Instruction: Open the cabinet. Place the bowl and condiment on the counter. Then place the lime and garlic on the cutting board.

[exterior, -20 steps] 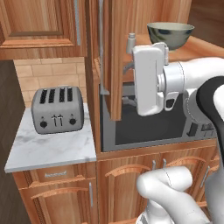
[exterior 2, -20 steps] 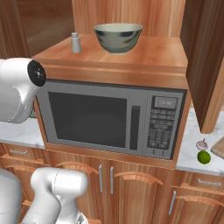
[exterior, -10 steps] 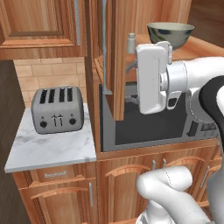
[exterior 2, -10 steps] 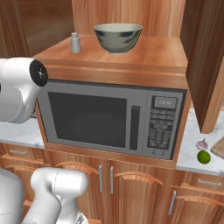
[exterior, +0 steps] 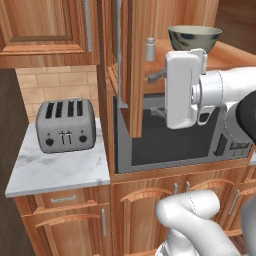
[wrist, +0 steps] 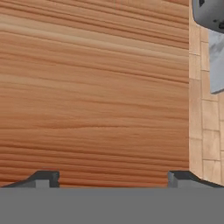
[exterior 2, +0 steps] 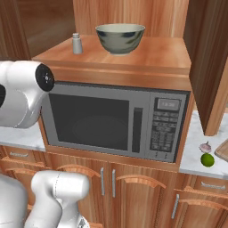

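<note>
The cabinet door [exterior: 142,65] stands swung out to the left, its grey bar handle [exterior: 119,50] on the outer edge. Inside, on the wooden shelf above the microwave, sit the dark bowl [exterior: 195,37] [exterior 2: 120,38] and the small condiment shaker [exterior: 150,49] [exterior 2: 77,43]. My gripper [exterior: 156,94] [wrist: 113,179] is open, empty, and points at the door's inner face, close to the wood. The lime [exterior 2: 207,160] and garlic [exterior 2: 205,147] lie on the counter [exterior 2: 193,153] beside the cutting board [exterior 2: 222,150] at the far right.
A grey microwave [exterior 2: 116,120] fills the space under the shelf. A silver toaster [exterior: 65,125] stands on the marble counter section to the left. Another wooden door [exterior 2: 209,67] hangs at the right. Low cabinets with short handles run beneath.
My hand has shifted slightly to the right away from the inside of the door. The jaws stay open and the bowl and shaker have not moved.
</note>
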Tool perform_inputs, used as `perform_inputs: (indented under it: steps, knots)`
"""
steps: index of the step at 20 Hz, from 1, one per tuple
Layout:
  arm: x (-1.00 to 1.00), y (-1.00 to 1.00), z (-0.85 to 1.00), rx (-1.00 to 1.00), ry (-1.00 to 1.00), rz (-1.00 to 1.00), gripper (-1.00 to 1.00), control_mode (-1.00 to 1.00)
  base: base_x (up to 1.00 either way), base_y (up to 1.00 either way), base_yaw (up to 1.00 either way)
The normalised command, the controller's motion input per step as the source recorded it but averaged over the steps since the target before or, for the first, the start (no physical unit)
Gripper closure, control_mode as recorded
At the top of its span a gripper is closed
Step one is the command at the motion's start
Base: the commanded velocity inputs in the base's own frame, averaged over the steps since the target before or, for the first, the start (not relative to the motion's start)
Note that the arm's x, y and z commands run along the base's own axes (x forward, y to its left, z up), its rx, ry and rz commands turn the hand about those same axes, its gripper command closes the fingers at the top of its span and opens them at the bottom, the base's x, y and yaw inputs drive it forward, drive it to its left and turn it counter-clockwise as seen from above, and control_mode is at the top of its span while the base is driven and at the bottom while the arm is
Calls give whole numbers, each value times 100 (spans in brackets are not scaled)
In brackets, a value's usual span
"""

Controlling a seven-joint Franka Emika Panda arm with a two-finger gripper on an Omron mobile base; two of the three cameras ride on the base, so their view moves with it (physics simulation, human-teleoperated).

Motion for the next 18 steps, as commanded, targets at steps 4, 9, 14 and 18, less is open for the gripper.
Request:
perform_inputs:
  steps: [4, 9, 14, 18]
  knots:
    - [10, -32, 0, -3, -14, -3, -100, -100, 0, 0, 0]
    - [9, -35, 5, -7, -19, -6, -100, -100, 0, 0, 0]
    - [8, -26, 5, -10, -22, -6, -100, -100, 0, 0, 0]
    - [4, -24, 2, -11, -23, -6, -100, -100, 0, 0, 0]
